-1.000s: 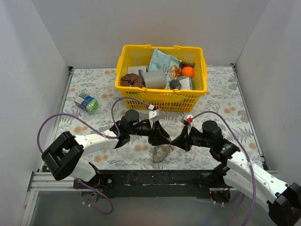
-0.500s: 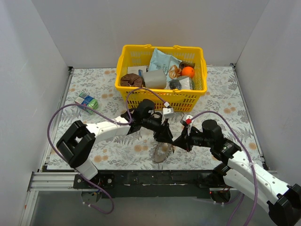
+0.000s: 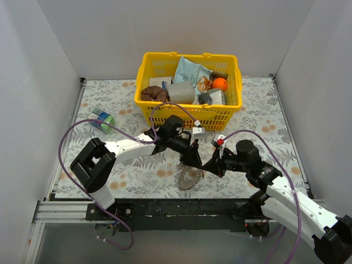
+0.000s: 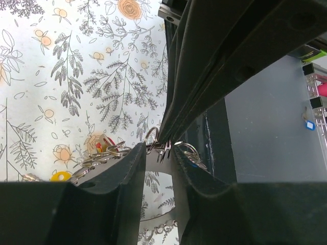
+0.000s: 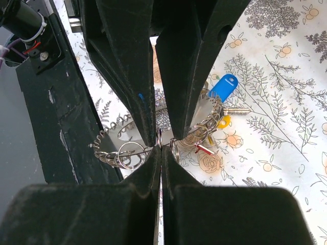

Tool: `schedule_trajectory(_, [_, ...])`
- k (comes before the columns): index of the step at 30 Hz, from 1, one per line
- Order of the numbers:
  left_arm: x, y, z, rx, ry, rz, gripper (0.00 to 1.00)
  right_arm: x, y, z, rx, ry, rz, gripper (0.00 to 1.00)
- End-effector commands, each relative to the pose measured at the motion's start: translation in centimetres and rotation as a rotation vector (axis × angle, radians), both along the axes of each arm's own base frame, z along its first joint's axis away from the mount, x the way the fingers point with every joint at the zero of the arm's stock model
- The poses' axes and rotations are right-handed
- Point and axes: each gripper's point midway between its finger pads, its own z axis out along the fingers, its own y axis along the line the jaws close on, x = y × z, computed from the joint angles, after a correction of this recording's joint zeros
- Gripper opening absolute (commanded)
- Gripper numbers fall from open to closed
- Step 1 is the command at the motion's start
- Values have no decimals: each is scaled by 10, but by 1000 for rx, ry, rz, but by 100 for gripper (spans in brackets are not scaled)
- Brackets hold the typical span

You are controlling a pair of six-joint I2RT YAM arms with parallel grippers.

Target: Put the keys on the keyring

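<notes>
**Keyring [image 3: 190, 179] under two meeting tips: slip and snag risk**

- **Position:** The keyring was held above the desk [image 3: 264, 110] close to its near edge, about centre. It hung directly beneath both tips and well apart from the yellow basket [image 3: 144, 104].
- **Right claw [image 5: 161, 153]:** Yours was pressed together at a thin wire loop on the rim. It truly nipped the loop.
- **Left claw [image 4: 159, 155]:** Yours stood narrowly spread, straddling that same loop, tip to tip with the right.
- **Likely trouble:**
  - The loop could spring out of so fine a pinch.
  - The two tips could knock each other.
  - A tug could drag the ring over the near edge.
- **Lie:** From above, the ring's long axis ran near-left to far-right.
- **Keys [image 5: 223, 88]:** They clustered at the end away from the near edge, and one bare shank pointed outward from the ring.
</notes>
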Motion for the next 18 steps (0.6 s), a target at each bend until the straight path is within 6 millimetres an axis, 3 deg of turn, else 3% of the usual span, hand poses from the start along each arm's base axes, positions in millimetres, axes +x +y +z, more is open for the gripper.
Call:
schedule_trajectory(1, [6, -2, 11, -19, -41, 9, 27, 6, 8, 26, 64, -80, 23, 1])
schedule_trajectory(7, [7, -1, 24, -58, -82, 16, 30, 6, 8, 26, 64, -79, 23, 1])
schedule_trajectory(18, [10, -2, 25, -61, -88, 21, 33, 6, 8, 25, 62, -78, 21, 1])
